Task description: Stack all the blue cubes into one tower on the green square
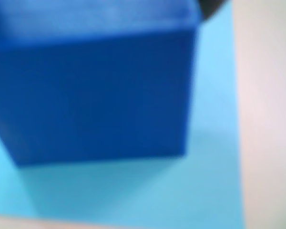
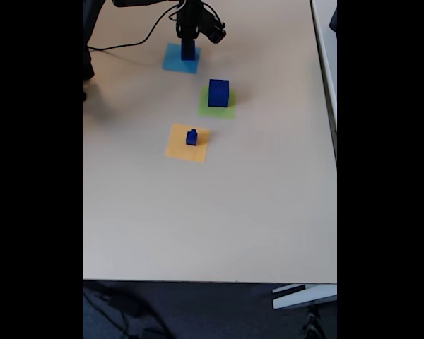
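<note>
- at the far end of the desk (image 2: pixel 219 212) in the fixed view, the end effector (image 2: pixel 189 37) reaches down over a light-blue paper square (image 2: pixel 174 63).
- a medium blue cube (image 2: pixel 189 50) stands on that light-blue square, right under the end effector; the fingers sit about its top, but whether they clamp it or stand apart from it i cannot tell.
- in the wrist view the same cube (image 1: pixel 95 95) looms close and blurred, sitting on the light-blue paper (image 1: pixel 214 143), with pale desk surface (image 1: pixel 267 119) at the right edge.
- nearer the camera in the fixed view, the large blue cube (image 2: pixel 218 92) rests on the green square (image 2: pixel 216 109), covering most of it toward the back.
- nearer still and a little left, the small blue cube (image 2: pixel 191 137) sits on an orange-yellow square (image 2: pixel 178 150).
- the three squares run in a loose line, each apart from the next.
- a dark cable (image 2: pixel 127 44) trails across the desk left of the arm.
</note>
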